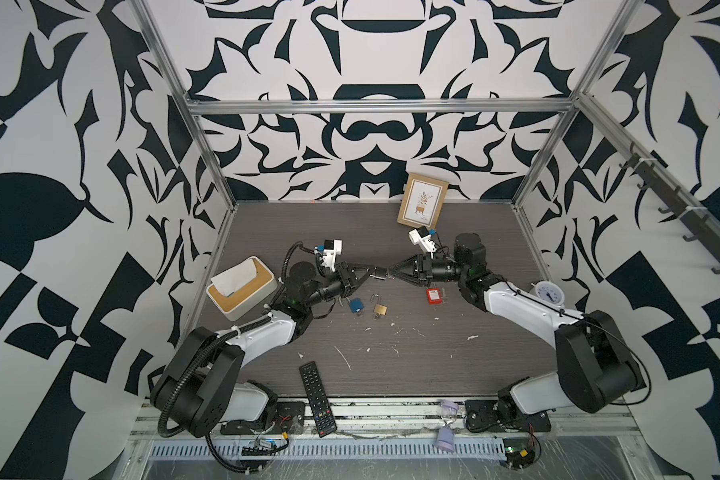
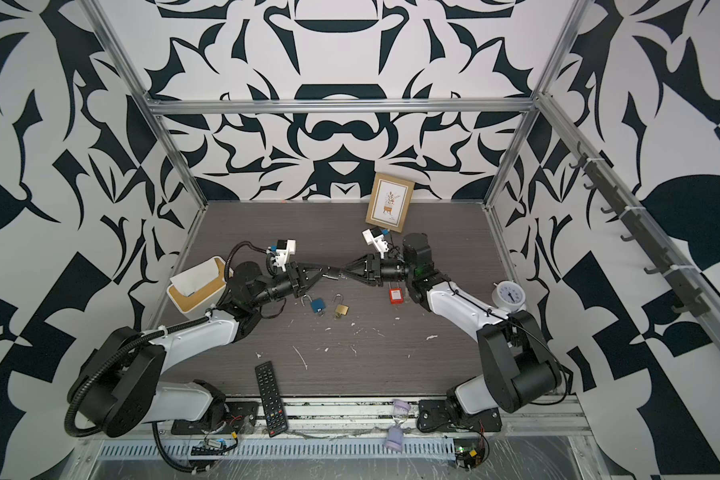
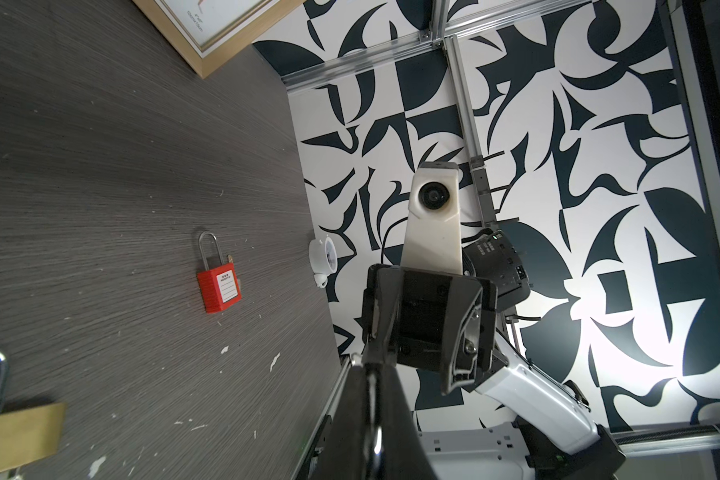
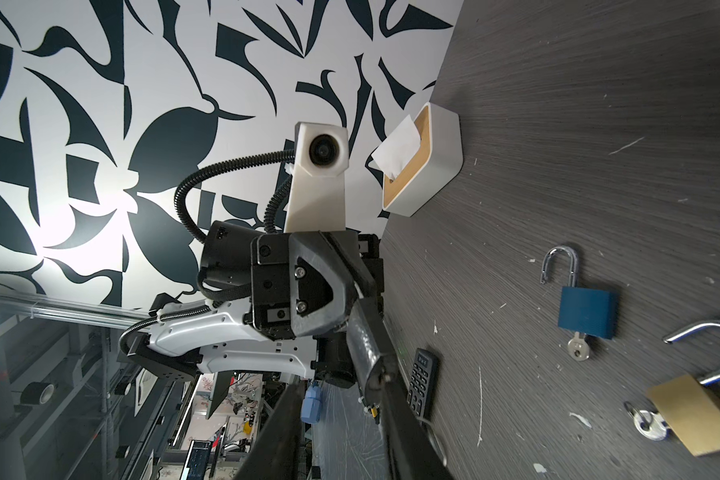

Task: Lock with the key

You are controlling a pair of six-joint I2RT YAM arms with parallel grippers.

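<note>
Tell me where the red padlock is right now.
In both top views the red padlock lies on the table right of centre, beside the right arm, with the brass padlock to its left.

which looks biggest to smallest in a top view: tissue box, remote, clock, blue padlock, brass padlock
1. tissue box
2. remote
3. clock
4. blue padlock and brass padlock: these look about alike, so not ranked.

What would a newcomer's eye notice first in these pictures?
The left gripper and right gripper meet tip to tip above the middle of the table, a small dark lock between them. Below them lie a blue lock and a brass lock, both open, and a red lock, shut.
</note>
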